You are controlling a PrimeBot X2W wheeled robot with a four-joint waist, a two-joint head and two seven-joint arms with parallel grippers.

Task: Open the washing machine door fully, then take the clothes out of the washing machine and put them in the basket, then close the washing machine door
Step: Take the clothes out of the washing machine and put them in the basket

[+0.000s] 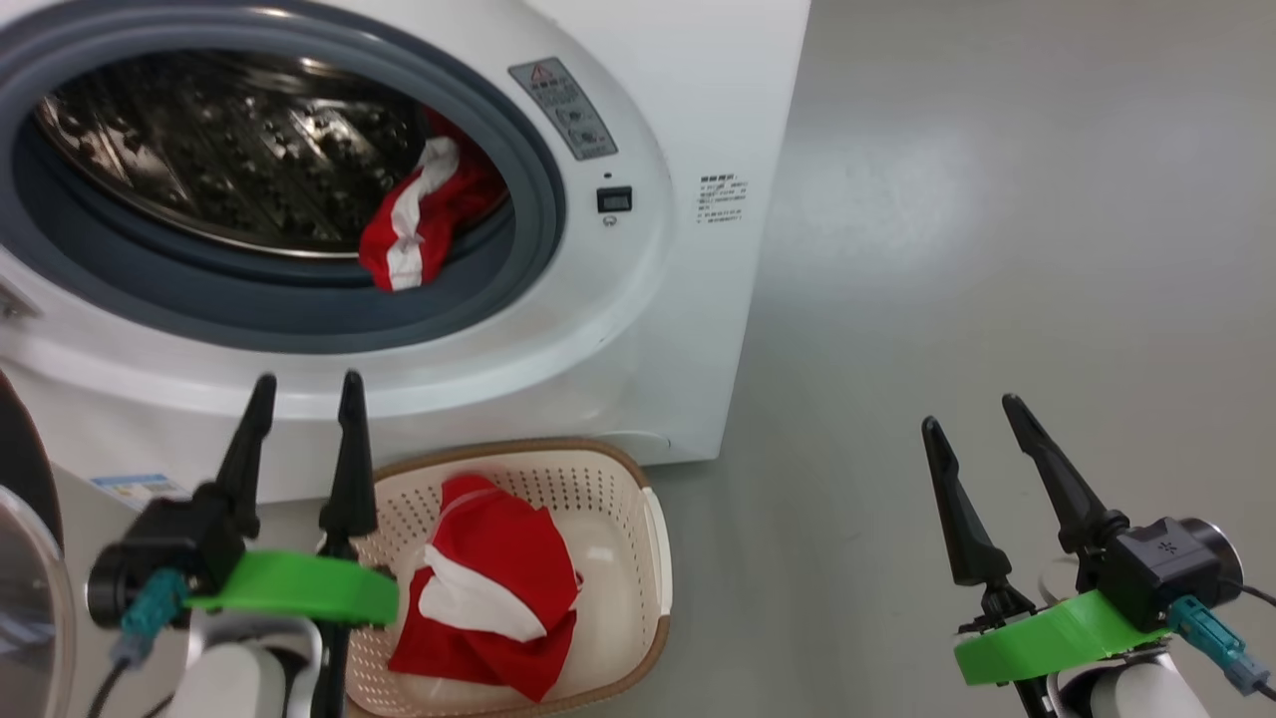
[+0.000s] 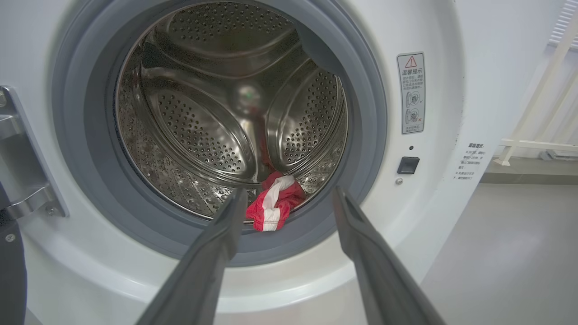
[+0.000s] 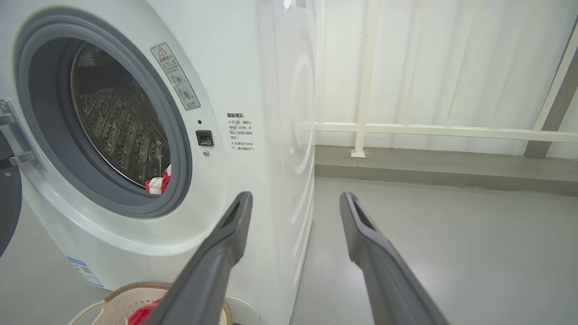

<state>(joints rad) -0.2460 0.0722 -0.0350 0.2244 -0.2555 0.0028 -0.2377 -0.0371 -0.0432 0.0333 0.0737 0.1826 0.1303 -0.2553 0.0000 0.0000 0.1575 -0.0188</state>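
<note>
While the washing machine door [image 1: 15, 449] stands swung open at the far left edge of the head view, its black rim and clear glass bowl partly cut off, the washing machine [image 1: 698, 120] shows its steel drum [image 1: 229, 150] and grey gasket [image 1: 299, 299] bare to the front. A red garment with a white stripe [image 1: 419, 224] lies at the lower right of the drum mouth, drooping over the inner lip toward the gasket. A second red garment [image 1: 488, 588], with white trim, lies crumpled in the basket [image 1: 653, 558], which sits on the grey floor [image 1: 997, 249] just in front of the machine, below the opening. The left end effector [image 1: 309, 379] hovers over the basket's left side, before the machine's lower face, its two dark fingers [image 1: 349, 459] spread apart and holding nothing; in the left wrist view they frame the garment in the drum without touching it. The right end effector [image 1: 969, 411] hangs over bare floor to the right of the machine, well apart from the basket and both garments, its fingers likewise spread and empty.
</note>
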